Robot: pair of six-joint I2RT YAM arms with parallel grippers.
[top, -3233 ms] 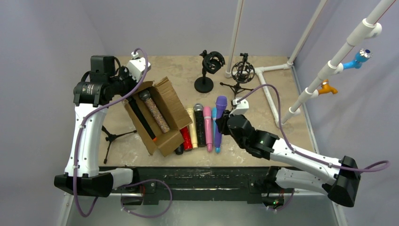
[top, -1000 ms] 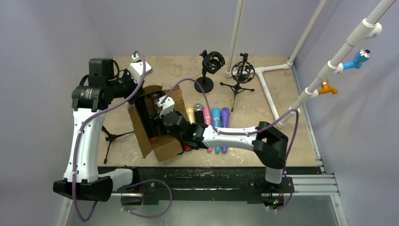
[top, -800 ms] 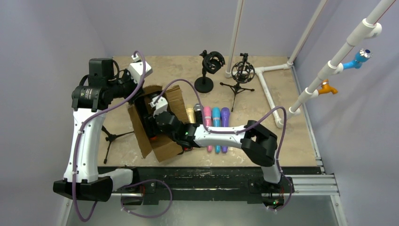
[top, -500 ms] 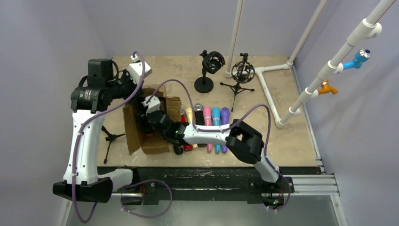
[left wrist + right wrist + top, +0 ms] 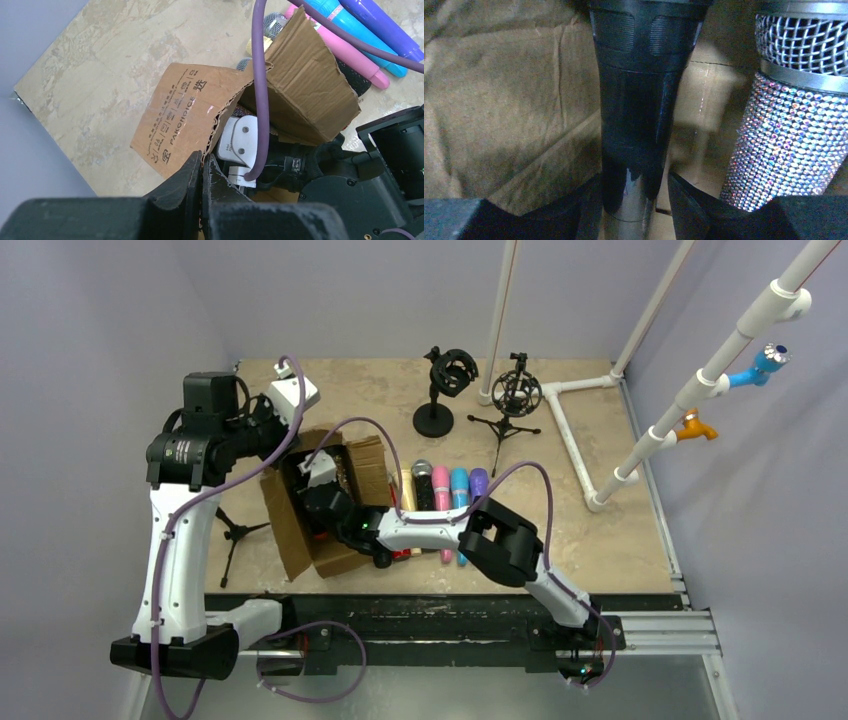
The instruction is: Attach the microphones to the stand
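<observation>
Likely stiff, slick black mic (image 5: 636, 125): R end effector (image 5: 634, 200) straddles mid-body, clamp unclear; L end effector (image 5: 202, 161) pinches box (image 5: 190, 115), worktop's 9 o'clock

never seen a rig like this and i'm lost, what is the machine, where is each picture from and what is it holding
Two robot arms stand at a table. One picture looks down from above; the others come from a camera on each wrist. The left claw is pinched shut on a flap of the cardboard box. The right claw is inside the box, fingers either side of a black microphone, beside a glittery silver microphone; whether it grips is unclear. A pink microphone, blue microphone and purple microphone lie on the table, with a round-base stand and tripod stand behind.
</observation>
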